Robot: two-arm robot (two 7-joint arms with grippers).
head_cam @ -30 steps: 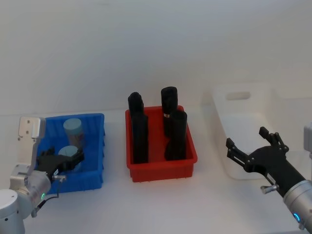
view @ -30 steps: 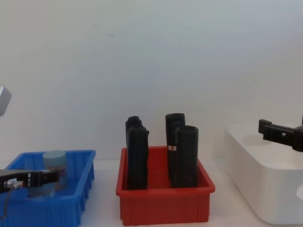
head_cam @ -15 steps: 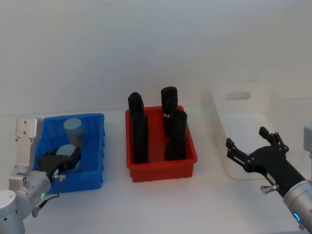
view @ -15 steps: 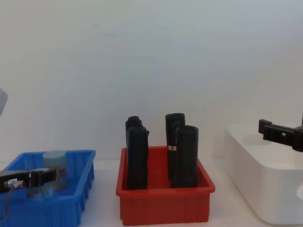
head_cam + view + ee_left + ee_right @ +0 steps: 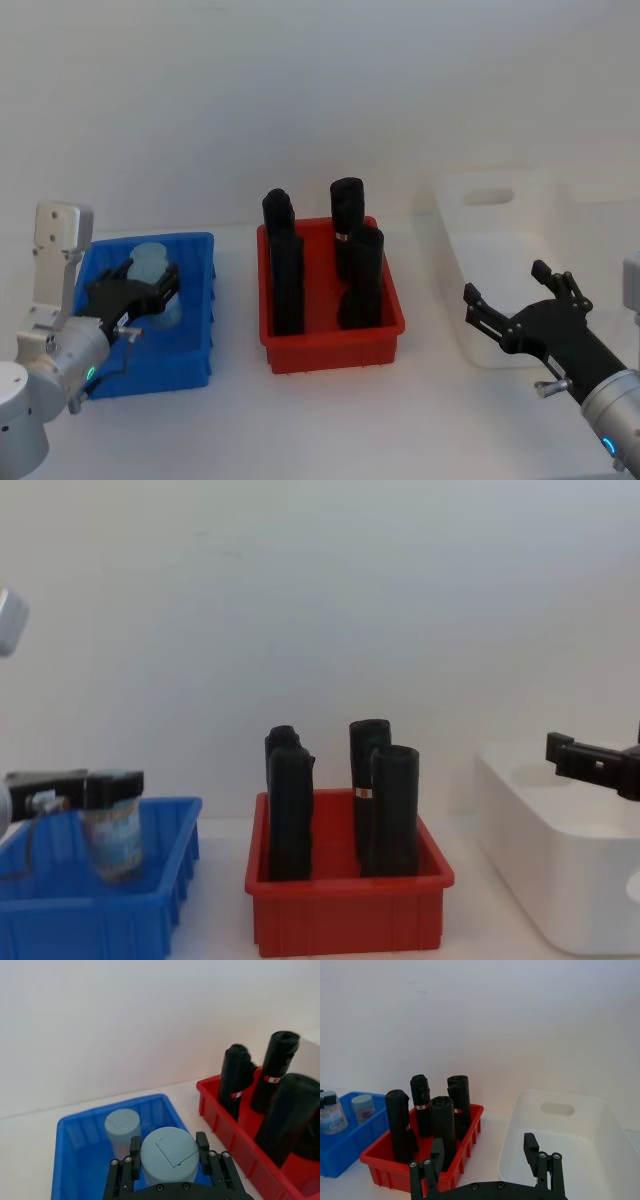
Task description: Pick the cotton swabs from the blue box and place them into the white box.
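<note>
My left gripper [image 5: 148, 284] is shut on one tub of cotton swabs [image 5: 113, 835], a clear tub with a pale blue-grey lid [image 5: 169, 1156]. It holds the tub upright, raised partly above the rim of the blue box [image 5: 100, 920]. A second tub [image 5: 122, 1127] stands on the floor of the blue box [image 5: 190, 345], farther back. The white box [image 5: 500, 240] sits at the far right. My right gripper [image 5: 505, 283] hovers open beside its near left corner, holding nothing.
A red bin [image 5: 330, 350] stands between the blue box and the white box. It holds several tall black rolls [image 5: 350, 215] that rise well above its walls. A plain white wall lies behind the table.
My left gripper has risen with the tub, from low inside the blue box to partly above its rim. The right arm has not moved.
</note>
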